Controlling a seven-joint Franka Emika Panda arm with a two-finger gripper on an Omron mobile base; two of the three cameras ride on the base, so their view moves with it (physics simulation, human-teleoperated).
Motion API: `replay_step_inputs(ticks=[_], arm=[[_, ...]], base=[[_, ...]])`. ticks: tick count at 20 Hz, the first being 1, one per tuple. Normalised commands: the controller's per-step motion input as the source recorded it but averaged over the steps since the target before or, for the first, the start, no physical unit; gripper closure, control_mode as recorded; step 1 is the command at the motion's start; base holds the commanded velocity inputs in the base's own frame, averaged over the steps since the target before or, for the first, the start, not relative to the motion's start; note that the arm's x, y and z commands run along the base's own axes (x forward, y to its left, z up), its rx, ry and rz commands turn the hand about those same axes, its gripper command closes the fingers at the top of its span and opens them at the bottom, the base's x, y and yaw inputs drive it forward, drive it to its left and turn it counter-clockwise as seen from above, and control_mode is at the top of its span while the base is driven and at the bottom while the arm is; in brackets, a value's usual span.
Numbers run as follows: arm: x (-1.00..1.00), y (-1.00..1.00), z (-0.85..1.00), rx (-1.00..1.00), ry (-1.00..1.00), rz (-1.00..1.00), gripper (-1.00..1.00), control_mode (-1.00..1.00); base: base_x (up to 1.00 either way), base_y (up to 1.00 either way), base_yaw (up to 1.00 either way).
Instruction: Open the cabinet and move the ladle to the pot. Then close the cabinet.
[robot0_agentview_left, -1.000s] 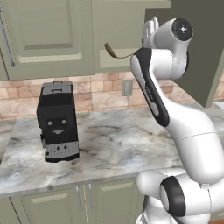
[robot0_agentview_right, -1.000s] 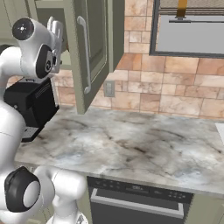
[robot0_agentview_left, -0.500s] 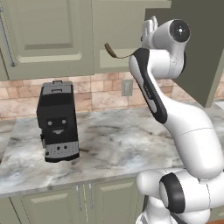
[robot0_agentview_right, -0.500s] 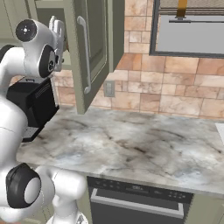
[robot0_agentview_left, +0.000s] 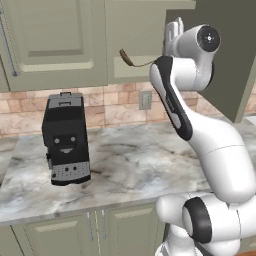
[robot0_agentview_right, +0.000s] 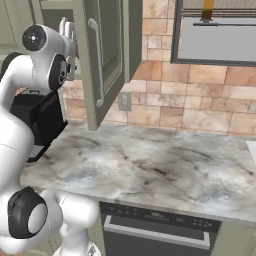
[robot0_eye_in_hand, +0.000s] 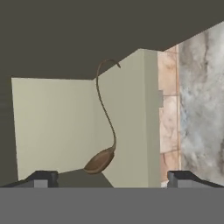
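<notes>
The sage-green upper cabinet stands open, its door (robot0_agentview_left: 227, 55) swung out to the right, and its long silver bar handle (robot0_agentview_right: 98, 65) shows in the right base view. The brown ladle (robot0_eye_in_hand: 101, 161) lies inside on the cabinet floor with its scoop near me. Its thin curved handle (robot0_agentview_left: 128, 59) points away from me, inside the cabinet. My gripper (robot0_eye_in_hand: 113, 179) is open, raised at the cabinet's mouth (robot0_agentview_left: 172, 29) just short of the scoop, with nothing between its fingertips (robot0_eye_in_hand: 41, 178). The pot is out of view.
A black coffee machine (robot0_agentview_left: 65, 140) stands on the marble counter (robot0_agentview_left: 135, 165) at the left, below the cabinet. A wall socket (robot0_agentview_left: 145, 100) sits in the tiled backsplash. A framed grey panel (robot0_agentview_right: 220, 35) hangs at the upper right, and a dark dishwasher front (robot0_agentview_right: 155, 225) sits under the counter.
The arm's upper part has shifted only slightly. The gripper stays open at the cabinet and the ladle has not moved.
</notes>
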Motion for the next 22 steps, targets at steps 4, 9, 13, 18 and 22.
replay_step_inputs(ticks=[4, 9, 13, 18, 22], arm=[[0.00, -0.22, 0.00, 0.00, -0.03, -0.03, -1.00, -1.00], [0.13, -0.10, 0.00, -0.01, 0.00, -0.01, -1.00, -1.00], [0.15, -0.03, 0.00, -0.02, -0.01, 0.00, -1.00, -1.00], [0.21, -0.03, 0.00, -0.02, 0.00, 0.00, -1.00, -1.00], [0.10, -0.05, 0.00, -0.02, 0.00, 0.00, -1.00, -1.00]], base=[[0.00, 0.00, 0.00], [0.00, 0.00, 0.00], [0.00, 0.00, 0.00], [0.00, 0.00, 0.00], [0.00, 0.00, 0.00]])
